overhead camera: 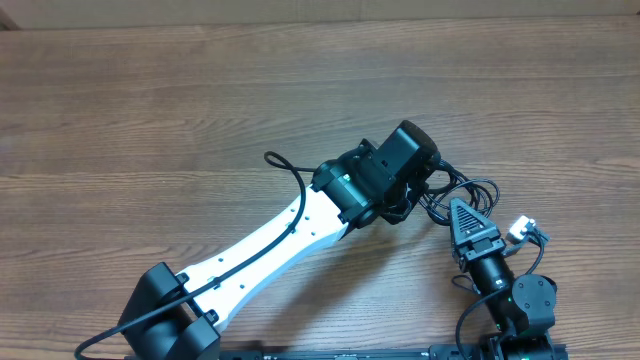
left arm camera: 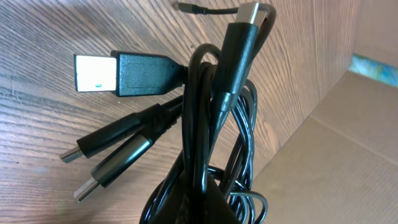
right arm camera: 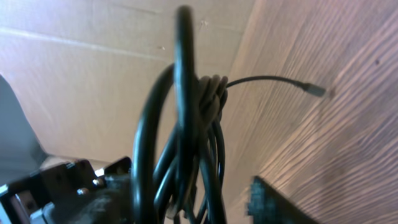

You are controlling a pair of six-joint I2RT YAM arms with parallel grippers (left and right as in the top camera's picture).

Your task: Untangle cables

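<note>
The cables (overhead camera: 482, 190) are a knot of thin black cords just right of the table's middle. My left gripper (overhead camera: 424, 196) is shut on the bundle. In the left wrist view the cables (left arm camera: 205, 93) rise out of my left gripper (left arm camera: 199, 194), with several USB plugs (left arm camera: 118, 74) fanning out to the left. My right gripper (overhead camera: 461, 207) points sideways at the same knot. In the right wrist view the cables (right arm camera: 186, 106) stand between the fingers of my right gripper (right arm camera: 186, 177), with a gap beside the right finger (right arm camera: 273, 202). One thin cord ends in a small plug (right arm camera: 316, 90).
The left arm (overhead camera: 270, 240) lies diagonally across the wooden table (overhead camera: 150, 120) from the bottom left. Its own black wire (overhead camera: 285, 165) loops beside the wrist. A cardboard wall (left arm camera: 354, 130) borders the table.
</note>
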